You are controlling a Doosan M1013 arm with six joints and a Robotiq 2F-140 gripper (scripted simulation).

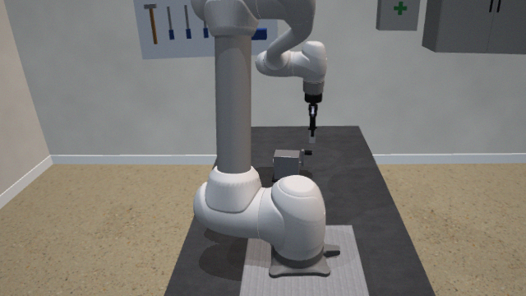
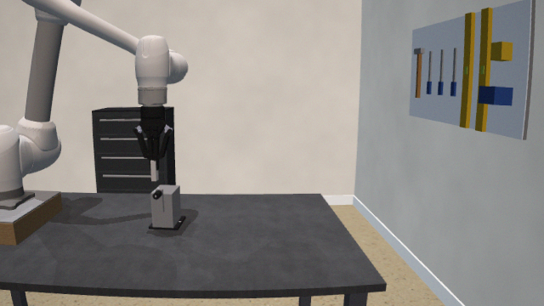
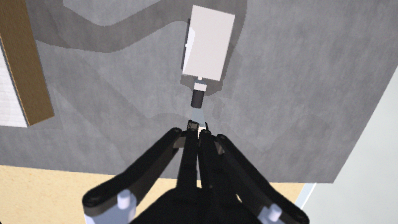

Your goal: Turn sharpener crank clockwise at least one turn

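Top view: end effector [image 1: 312,136] hangs pointing straight down above the pencil sharpener [image 1: 287,162], which sits mid-surface just beyond the arm's base. Fingers pressed together, nothing between them. The dark knob [image 1: 307,152] sticks out of the sharpener's right side, below the fingertips and apart from them. Surface [image 1: 370,197] is a dark matte slab; a pale mat [image 1: 349,271] lies under the arm's foot. Tan floor, grey wall with a tool board [image 1: 164,29], a first-aid box [image 1: 398,14] and a cabinet [image 1: 472,25].

Exterior view: sharpener is a small grey block on a dark base plate [image 2: 167,227], fixed down, so judged rigid and immovable; only the crank should give. Knob [image 2: 157,195] sits near the top of the crank face, short, round, likely smooth and hard, so liable to slip under a loose pinch. Best hold looks like opposite sides of the knob's barrel. Black drawer unit [image 2: 106,149] stands behind.

Wrist view: closed fingers meet at the tips, with the knob [image 3: 198,97] ahead and clear of them, sharpener body [image 3: 210,42] beyond. Jaws would need to part first. Wooden plinth [image 3: 25,65] at left edge.
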